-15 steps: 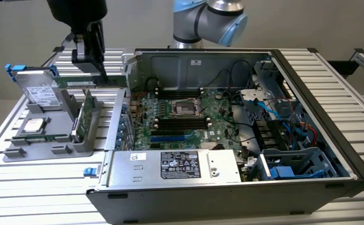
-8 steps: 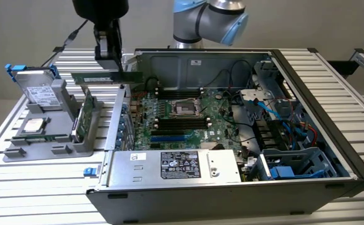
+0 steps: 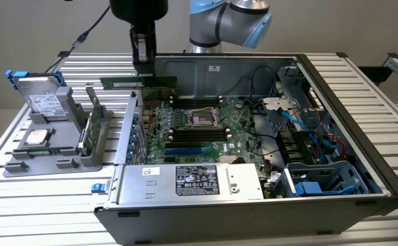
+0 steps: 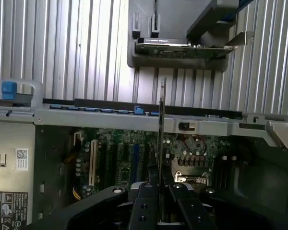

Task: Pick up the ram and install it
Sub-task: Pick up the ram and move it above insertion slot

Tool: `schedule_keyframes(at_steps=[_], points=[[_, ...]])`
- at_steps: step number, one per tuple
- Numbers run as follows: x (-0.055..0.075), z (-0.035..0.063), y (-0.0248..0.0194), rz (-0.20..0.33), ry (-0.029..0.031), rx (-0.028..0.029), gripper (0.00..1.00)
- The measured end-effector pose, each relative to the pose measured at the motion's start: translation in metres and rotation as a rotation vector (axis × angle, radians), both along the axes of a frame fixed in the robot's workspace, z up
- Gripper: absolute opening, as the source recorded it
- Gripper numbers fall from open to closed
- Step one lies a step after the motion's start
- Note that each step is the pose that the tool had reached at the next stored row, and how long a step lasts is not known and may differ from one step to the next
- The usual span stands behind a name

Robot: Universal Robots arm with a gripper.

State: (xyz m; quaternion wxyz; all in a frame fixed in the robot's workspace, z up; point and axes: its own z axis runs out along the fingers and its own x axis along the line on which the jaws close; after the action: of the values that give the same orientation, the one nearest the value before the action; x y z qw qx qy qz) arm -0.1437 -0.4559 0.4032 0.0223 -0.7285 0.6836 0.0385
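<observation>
The ram (image 3: 139, 82) is a long thin green stick held level in the air above the far-left corner of the open computer case (image 3: 335, 102). My gripper (image 3: 145, 69) is shut on its middle from above. In the wrist view the ram (image 4: 162, 124) shows edge-on, running away from my gripper (image 4: 161, 201), whose black fingers (image 4: 146, 203) clamp it on both sides. Below it lies the green motherboard (image 3: 199, 130) with its black memory slots (image 3: 197, 134) beside the processor socket (image 3: 204, 118).
A grey holder (image 3: 55, 138) on the exterior view's left carries a silver hard drive with blue rails (image 3: 38, 97) and a green expansion card (image 3: 92, 123). A power supply (image 3: 192, 182) fills the case's near side; blue cables and drive bays (image 3: 315, 154) crowd its right.
</observation>
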Motion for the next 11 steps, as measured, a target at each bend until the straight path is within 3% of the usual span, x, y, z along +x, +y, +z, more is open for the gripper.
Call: schedule_keyframes(at_steps=[4,11], points=[[0.018,0.0000,0.0000,0.000,0.0000,0.0061,0.13],[0.050,-0.0034,0.0005,0.000,0.0000,0.0064,0.13]])
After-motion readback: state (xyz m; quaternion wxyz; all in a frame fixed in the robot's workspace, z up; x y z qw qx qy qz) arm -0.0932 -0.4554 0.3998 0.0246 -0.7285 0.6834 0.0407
